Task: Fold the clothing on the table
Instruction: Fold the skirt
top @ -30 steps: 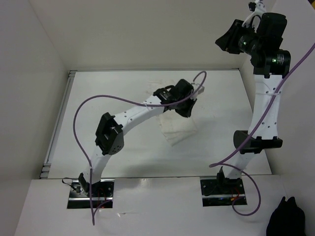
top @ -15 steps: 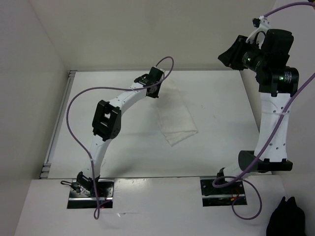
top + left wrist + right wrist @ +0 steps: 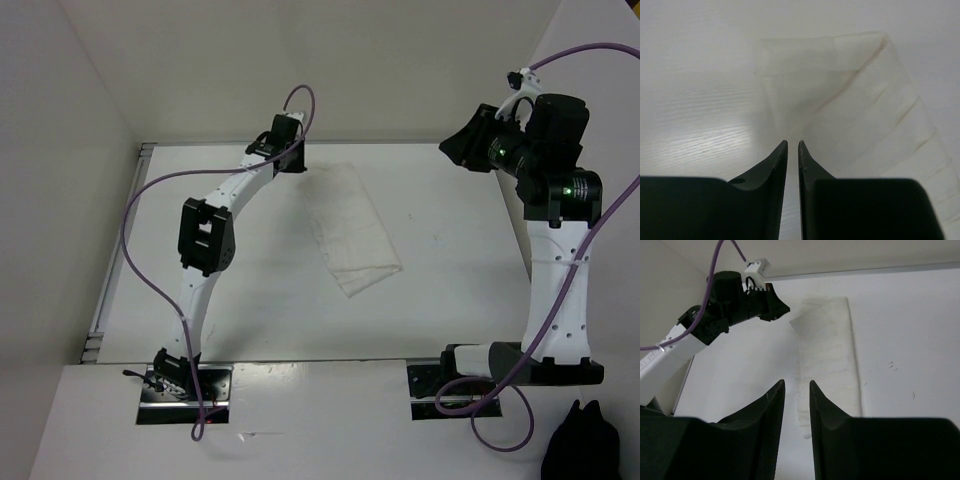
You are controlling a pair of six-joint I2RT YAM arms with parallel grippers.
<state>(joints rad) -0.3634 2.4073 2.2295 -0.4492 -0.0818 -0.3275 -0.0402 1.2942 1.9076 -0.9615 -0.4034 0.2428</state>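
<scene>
The clothing [image 3: 352,226] is a small white garment lying flat on the table [image 3: 450,290] as a long folded strip, running from far centre down to the right. My left gripper [image 3: 292,162] hovers just left of its far end. In the left wrist view the fingertips [image 3: 792,142] stand a narrow gap apart with nothing between them, and the clothing [image 3: 855,115] is ahead and to the right. My right gripper [image 3: 455,150] is raised high at the right. Its jaws [image 3: 796,382] are open and empty, looking down on the clothing [image 3: 830,350] and the left gripper [image 3: 775,307].
White walls bound the table on the left, the back and the right. A black bundle of cloth [image 3: 580,445] lies on the near ledge at the bottom right, beside the right arm's base. Purple cables loop above both arms.
My left gripper has left the garment's middle and drawn back to the far left, its jaws parting slightly. The garment now lies uncovered. The right arm has lowered its gripper slightly and drawn it back toward the near side.
</scene>
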